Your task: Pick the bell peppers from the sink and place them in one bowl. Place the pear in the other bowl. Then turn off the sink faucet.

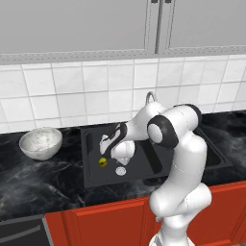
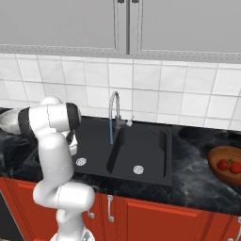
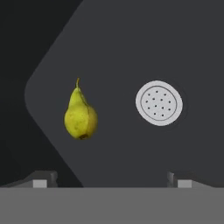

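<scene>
While the two glossy red bell peppers (image 2: 229,165) already lie in the brown wooden bowl (image 2: 217,156) on the right counter, your next object is the small yellow-green pear (image 3: 80,117), lying on its side on the floor of the left basin of the matte black double sink (image 2: 155,175), beside the round silver drain disc (image 3: 159,103) but not touching it. The two-finger gripper (image 3: 111,180) hangs over that basin with its dark tips spread wide and nothing between them; the pear sits off towards one tip, not centred.

Expect the pear to be light, firm and smooth-skinned, so it may roll or squirt out of a careless pinch. Take it across the broad lower belly, not the narrow neck, and centre the hand over it first. The wide white speckled bowl (image 1: 41,142) waits on the left counter. Water runs from the silver gooseneck faucet (image 2: 114,110), so that step remains.
</scene>
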Available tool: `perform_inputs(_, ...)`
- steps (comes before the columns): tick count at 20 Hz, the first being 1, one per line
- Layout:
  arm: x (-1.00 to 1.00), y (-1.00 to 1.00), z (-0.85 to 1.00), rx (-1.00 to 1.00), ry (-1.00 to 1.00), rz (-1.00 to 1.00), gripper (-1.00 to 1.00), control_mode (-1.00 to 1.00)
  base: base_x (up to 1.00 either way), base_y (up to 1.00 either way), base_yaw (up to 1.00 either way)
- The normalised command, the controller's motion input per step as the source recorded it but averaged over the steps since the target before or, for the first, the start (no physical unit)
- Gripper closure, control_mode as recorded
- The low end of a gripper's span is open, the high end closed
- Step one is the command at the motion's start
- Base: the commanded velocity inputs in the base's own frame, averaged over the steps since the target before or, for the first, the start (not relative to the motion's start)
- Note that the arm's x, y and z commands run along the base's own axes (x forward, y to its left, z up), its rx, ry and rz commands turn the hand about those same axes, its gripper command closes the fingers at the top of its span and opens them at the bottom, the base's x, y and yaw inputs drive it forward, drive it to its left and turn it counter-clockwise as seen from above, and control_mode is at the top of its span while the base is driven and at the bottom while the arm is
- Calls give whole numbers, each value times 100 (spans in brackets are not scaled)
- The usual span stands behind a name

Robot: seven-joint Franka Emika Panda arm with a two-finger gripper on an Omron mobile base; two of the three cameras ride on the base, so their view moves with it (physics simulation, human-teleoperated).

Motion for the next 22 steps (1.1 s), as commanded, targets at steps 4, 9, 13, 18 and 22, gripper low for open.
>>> perform_inputs(4,31,10,-26,0,0,-5,-100,-100,0,0,0)
perform_inputs(9,32,8,-27,0,0,-5,-100,-100,0,0,0)
perform_inputs(13,29,0,-28,0,0,-3,-100,-100,0,0,0)
perform_inputs(18,27,2,-26,0,0,-2,-100,-100,0,0,0)
perform_inputs(22,27,7,-19,0,3,-2,-100,-100,0,0,0)
